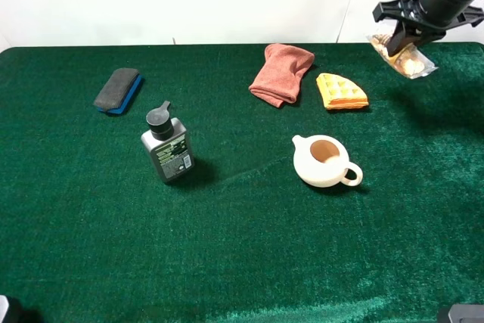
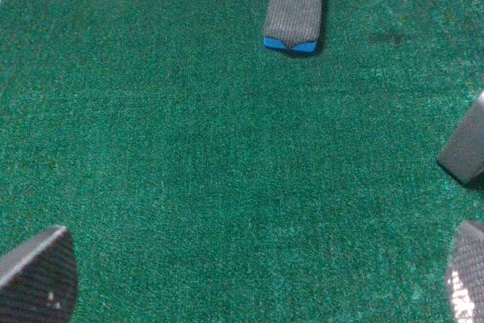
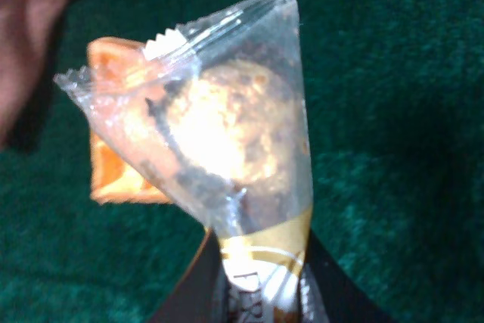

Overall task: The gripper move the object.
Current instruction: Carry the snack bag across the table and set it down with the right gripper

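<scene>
My right gripper (image 1: 401,41) is at the far right back of the table, raised above the cloth, shut on the clear snack packet (image 1: 405,56). The packet hangs from the fingers, brown and cream rounds inside. In the right wrist view the packet (image 3: 227,141) fills the frame, its crimped end up, pinched at its gold-printed band by my gripper (image 3: 261,293). My left gripper (image 2: 249,277) is open and empty over bare green cloth; only its fingertips (image 2: 38,274) show.
An orange waffle wedge (image 1: 341,91) and a pink cloth (image 1: 281,72) lie left of the packet. A white teapot (image 1: 325,160) stands mid-table. A dark bottle (image 1: 167,148) and a grey-blue eraser (image 1: 119,89) are at the left; the eraser (image 2: 296,5) shows in the left wrist view.
</scene>
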Tool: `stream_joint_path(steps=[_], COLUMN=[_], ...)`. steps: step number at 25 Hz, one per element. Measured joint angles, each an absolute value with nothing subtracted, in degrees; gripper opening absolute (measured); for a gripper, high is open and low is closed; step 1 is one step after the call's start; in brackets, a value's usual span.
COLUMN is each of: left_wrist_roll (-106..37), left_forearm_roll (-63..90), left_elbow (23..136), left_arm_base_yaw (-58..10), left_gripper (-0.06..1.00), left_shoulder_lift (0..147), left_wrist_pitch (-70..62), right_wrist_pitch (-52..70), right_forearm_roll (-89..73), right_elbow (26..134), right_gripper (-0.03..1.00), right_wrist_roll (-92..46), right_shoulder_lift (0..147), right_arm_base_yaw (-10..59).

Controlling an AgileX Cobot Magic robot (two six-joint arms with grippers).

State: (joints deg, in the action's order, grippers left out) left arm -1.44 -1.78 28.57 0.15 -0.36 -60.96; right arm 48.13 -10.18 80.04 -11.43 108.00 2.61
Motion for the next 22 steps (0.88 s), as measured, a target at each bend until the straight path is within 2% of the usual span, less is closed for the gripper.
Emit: stream_joint_path(steps=[14, 22], left_wrist_roll=[-1.4, -1.4], left_forearm_roll=[-1.8, -1.8], left_elbow=[28.6, 28.6], left_arm_base_yaw=[0.2, 0.2], left_gripper=[0.99, 0.99], left_shoulder_lift=[-0.4, -0.4], left_wrist_pitch=[-61.0, -61.0], right_wrist_pitch=[39.4, 39.0], right_forearm_roll=[-4.5, -4.2], right_elbow=[80.0, 80.1], right_gripper=[0.10, 0.10], right_wrist_roll=[-11.4, -11.4], right_shoulder_lift=[116.0, 120.7], right_arm_base_yaw=[-0.3, -0.3])
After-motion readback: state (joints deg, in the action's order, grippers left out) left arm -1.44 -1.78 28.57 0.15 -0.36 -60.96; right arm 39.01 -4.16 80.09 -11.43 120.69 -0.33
